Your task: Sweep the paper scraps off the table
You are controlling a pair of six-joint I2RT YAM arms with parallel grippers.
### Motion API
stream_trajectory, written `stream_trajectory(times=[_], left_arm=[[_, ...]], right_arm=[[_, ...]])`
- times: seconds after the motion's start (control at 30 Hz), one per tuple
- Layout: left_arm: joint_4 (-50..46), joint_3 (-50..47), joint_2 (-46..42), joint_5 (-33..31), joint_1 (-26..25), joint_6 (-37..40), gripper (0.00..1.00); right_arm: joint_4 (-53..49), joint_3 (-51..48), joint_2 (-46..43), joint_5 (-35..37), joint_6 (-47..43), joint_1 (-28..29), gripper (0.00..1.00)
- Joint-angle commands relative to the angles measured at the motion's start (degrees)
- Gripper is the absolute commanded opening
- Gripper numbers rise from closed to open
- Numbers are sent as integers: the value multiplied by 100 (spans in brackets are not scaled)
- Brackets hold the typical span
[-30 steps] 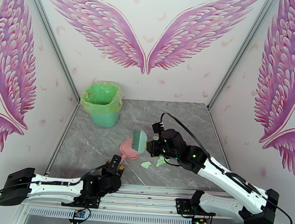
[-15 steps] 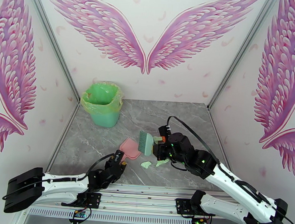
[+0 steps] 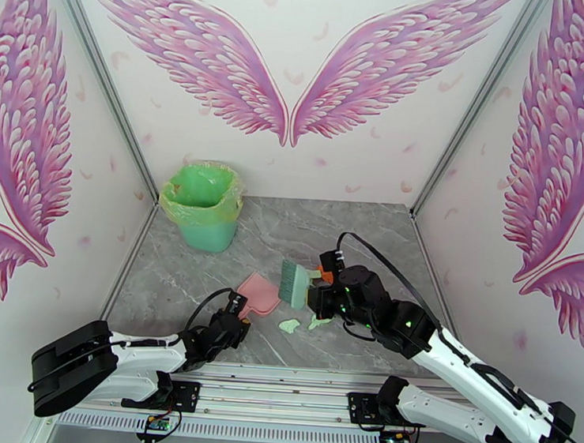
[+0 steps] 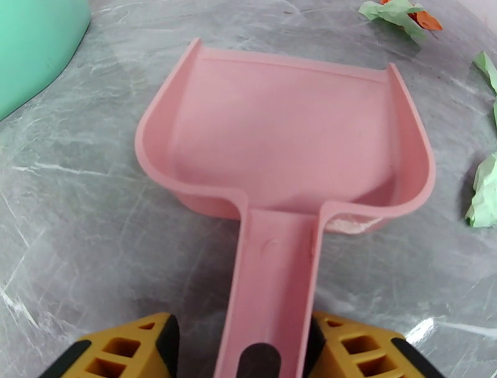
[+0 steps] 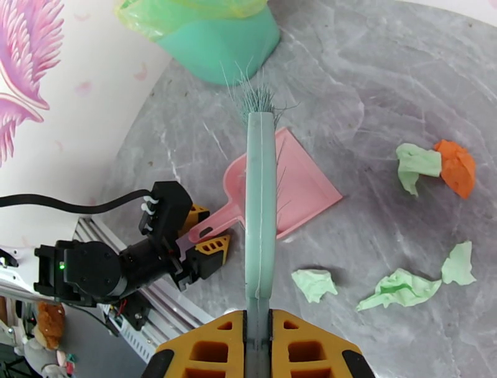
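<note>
While the paper scraps (image 5: 397, 286) lie loose on the table (image 3: 355, 230) beside the empty dustpan (image 4: 286, 137), sweeping looks barely begun: right gripper (image 5: 258, 336) clamps the brush (image 5: 259, 205), left gripper (image 4: 239, 348) straddles the dustpan handle, grip unclear.

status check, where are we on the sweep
Left tool open astride pink dustpan handle. Right tool shut on green brush. Paper scraps loose on table, dustpan empty. No obstruction near scraps.
</note>
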Motion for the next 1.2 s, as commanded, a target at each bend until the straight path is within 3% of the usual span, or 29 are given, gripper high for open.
stream_trajectory(times=[0.0,0.2,0.63,1.0,1.1,1.17], left_arm=[[296,108,-38,224,83,238,57],[590,0,-36,643,453,377,51],[880,-16,221,747,545,463,42],[929,-25,240,915,546,525,21],[869,-7,211,1021,545,536,12],[766,17,151,1106,545,528,0]], right_arm=[[-48,-111,-74,100,-109,-54,0],[-33,-131,-76,75,-74,-95,0],[-114,-77,-32,29,-84,-138,0],[-77,-130,-41,5,-30,-135,0],[-94,-130,-58,4,-23,-139,0],[-127,-130,-76,37,-22,-141,0]])
